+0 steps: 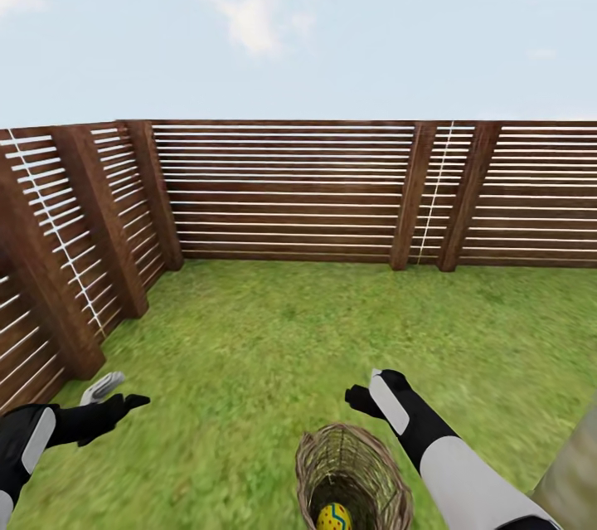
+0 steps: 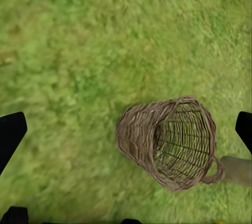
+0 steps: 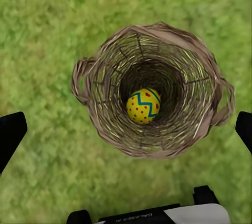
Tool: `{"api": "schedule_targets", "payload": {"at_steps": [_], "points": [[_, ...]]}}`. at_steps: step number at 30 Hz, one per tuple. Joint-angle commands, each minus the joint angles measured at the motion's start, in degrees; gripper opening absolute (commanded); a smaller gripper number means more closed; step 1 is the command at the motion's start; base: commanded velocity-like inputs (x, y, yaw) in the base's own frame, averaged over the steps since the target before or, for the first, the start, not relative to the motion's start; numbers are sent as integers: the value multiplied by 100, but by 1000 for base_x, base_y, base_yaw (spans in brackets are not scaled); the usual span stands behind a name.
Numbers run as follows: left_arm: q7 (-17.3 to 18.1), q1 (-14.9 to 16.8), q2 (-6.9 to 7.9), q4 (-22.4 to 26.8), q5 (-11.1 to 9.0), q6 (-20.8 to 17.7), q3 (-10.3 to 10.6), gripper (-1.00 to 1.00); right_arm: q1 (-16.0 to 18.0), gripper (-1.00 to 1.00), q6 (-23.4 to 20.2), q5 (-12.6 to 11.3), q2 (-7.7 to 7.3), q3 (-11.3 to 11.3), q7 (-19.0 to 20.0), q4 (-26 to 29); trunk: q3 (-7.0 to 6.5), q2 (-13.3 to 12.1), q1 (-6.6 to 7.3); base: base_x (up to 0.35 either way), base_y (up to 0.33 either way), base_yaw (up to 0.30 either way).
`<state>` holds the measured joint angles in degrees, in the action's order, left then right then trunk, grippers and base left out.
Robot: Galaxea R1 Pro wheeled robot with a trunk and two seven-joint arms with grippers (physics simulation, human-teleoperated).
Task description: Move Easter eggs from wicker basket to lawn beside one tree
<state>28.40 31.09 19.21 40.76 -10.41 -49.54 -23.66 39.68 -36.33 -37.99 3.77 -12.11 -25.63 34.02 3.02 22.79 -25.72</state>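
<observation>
The lawn runs up to the slatted fence, the wicker basket stands on it under my right gripper, one Easter egg at its bottom, and both my grippers, left gripper too, are spread and empty.

no readable text, blurred print unreadable
</observation>
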Motion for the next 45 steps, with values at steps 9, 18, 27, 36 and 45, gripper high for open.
{"api": "schedule_targets", "payload": {"at_steps": [9,18,27,36,45], "points": [[29,9,11,10,-19,-38,-16,100,6,100,-15,-60,6,-27,-57,2,14,13,-7,55,0,0],[45,8,12,11,-22,-42,-23,100,11,100,-51,-41,34,-286,-79,-58,139,294,-160,1,0,0],[35,11,18,18,-35,-128,-34,100,14,100,-208,-34,103,-476,-119,-71,301,655,-358,0,0,0],[42,11,-7,247,-73,-643,-58,100,14,100,-240,-33,115,-485,-107,-71,462,1016,-556,0,0,0],[43,11,-14,273,-83,-688,-60,100,14,100,-326,-33,116,-485,-109,-71,624,1377,-753,0,0,0]]}}
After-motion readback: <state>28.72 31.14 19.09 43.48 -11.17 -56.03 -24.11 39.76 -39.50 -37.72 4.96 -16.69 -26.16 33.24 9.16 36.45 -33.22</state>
